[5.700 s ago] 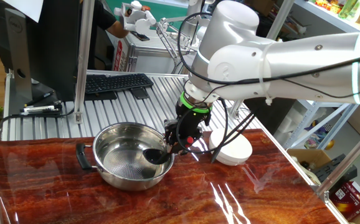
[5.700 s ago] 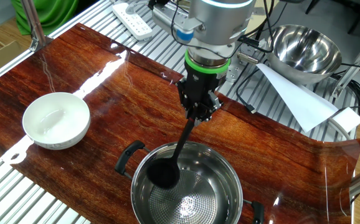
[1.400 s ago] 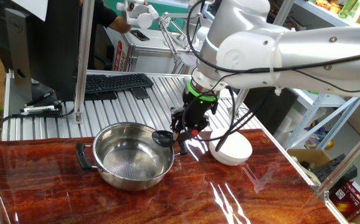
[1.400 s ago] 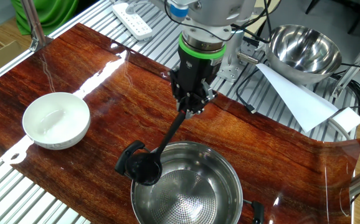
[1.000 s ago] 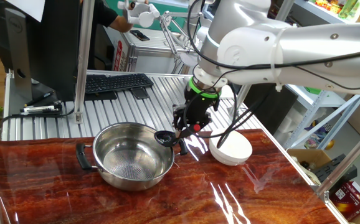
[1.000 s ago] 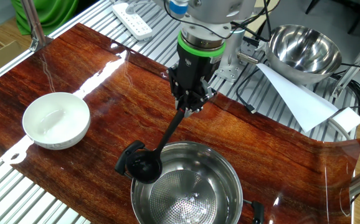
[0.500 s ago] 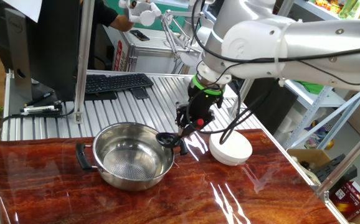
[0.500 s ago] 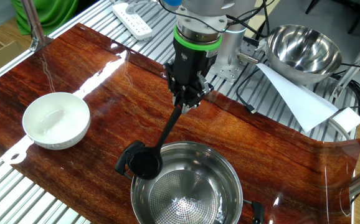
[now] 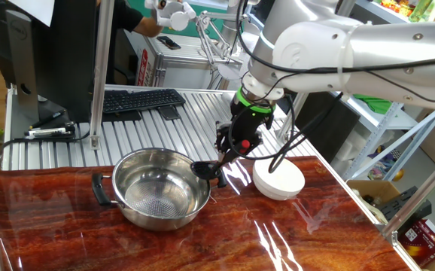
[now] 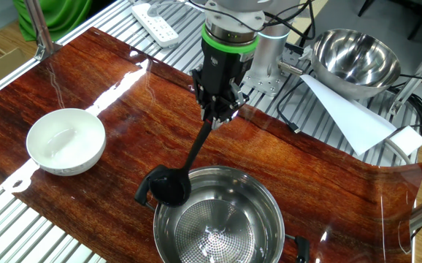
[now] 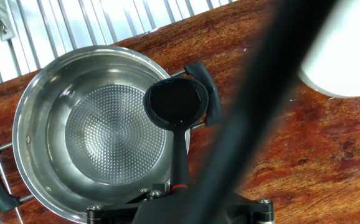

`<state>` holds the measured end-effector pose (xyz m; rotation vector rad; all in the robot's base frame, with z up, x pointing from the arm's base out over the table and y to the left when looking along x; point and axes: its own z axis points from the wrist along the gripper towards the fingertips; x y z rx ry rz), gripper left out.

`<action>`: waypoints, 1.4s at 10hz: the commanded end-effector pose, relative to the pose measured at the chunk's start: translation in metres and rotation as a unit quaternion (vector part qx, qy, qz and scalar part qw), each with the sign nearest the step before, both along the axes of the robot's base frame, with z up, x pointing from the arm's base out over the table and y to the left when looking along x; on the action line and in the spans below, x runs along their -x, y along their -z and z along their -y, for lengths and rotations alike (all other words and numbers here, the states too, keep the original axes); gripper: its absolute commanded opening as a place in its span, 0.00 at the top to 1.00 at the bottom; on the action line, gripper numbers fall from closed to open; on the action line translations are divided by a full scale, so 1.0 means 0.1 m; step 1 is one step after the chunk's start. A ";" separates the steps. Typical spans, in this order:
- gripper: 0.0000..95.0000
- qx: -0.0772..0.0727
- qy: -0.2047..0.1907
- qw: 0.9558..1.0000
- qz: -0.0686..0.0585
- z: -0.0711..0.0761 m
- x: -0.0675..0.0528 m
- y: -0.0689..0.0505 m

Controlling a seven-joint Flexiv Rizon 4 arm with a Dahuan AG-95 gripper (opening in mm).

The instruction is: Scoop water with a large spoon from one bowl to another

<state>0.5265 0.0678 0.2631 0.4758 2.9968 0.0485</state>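
The large spoon is a black ladle, and my gripper (image 10: 217, 113) is shut on the top of its long handle (image 10: 197, 150). Its round cup (image 10: 169, 188) hangs level over the rim of the steel two-handled pot (image 10: 263, 205), right by one black side handle. In the hand view the cup (image 11: 175, 102) looks dark and glossy above the pot's edge, with the dotted bottom (image 11: 105, 134) beside it. The white bowl (image 10: 66, 140) stands apart on the wooden top; it also shows in both fixed views (image 9: 279, 179) and the hand view (image 11: 345, 56).
A second shiny steel bowl (image 10: 357, 52), a folded white paper (image 10: 350, 111) and a power strip (image 10: 156, 22) lie on the slatted metal behind the wood. A keyboard (image 9: 138, 99) sits further back. A blurred black cable (image 11: 261, 81) crosses the hand view.
The gripper has carried the ladle a little sideways, from over the pot's inside to its rim by the side handle, on the white bowl's side. Pot and bowl have not moved.
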 end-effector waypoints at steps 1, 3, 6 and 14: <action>1.00 0.001 -0.001 1.000 0.004 0.00 -0.01 -0.01; 1.00 -0.001 -0.001 1.000 0.005 0.02 -0.01 -0.04; 1.00 0.001 -0.001 1.000 0.009 0.06 0.00 -0.08; 1.00 0.000 -0.009 1.000 0.015 0.24 -0.02 -0.25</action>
